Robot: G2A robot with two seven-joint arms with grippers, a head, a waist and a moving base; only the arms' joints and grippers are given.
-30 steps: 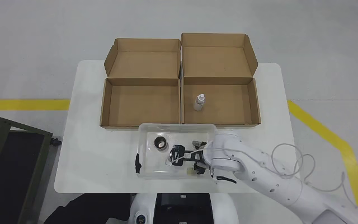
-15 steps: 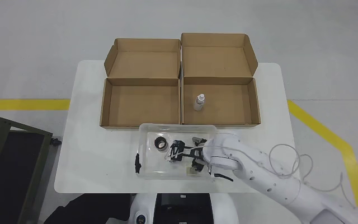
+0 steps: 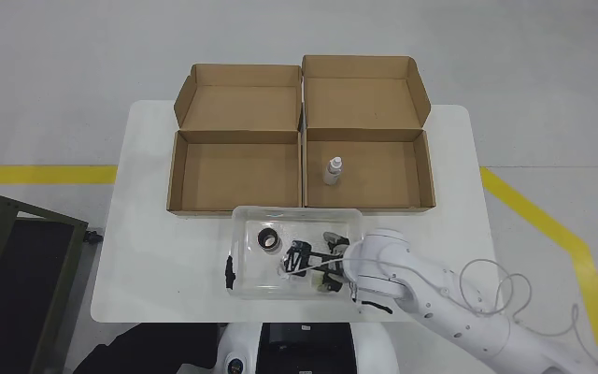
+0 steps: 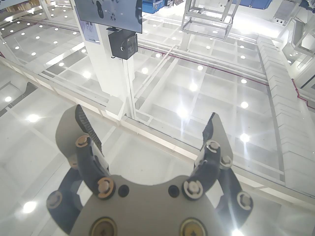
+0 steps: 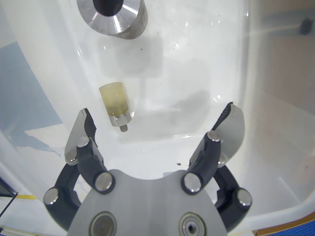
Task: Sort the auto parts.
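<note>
**Right claw open in the clear bin, nothing held**

A white desk (image 3: 149,262) stands on a pale grey floor marked with yellow tape (image 3: 56,174). Two open cardboard boxes sit at the desk's far side, touching along one wall. The left box (image 3: 234,176) has its lid flap folded back. The right box (image 3: 392,178) holds a small white part (image 3: 334,170) standing near the shared wall.

Nearer the robot lies a clear plastic bin (image 3: 257,276), just in front of the boxes. A small black piece (image 3: 229,272) sits at its left wall. Inside, toward the far left corner, a metal ring (image 3: 269,239) stands with its bore facing up.

To the right of the ring, the right claw (image 3: 295,261) is down inside the bin. Its jaws are spread wide and grip nothing. The right wrist view shows a small plug (image 5: 115,104) with a yellowish cap and a threaded stud. It lies on the bin floor between the ring and the claw, just beside one finger (image 5: 85,124). Whether it touches that finger cannot be told.

The dark shapes at the bin's right are the right claw's own fingers.

The left claw (image 4: 145,110) points up at the ceiling lights, jaws wide apart and holding nothing
</note>
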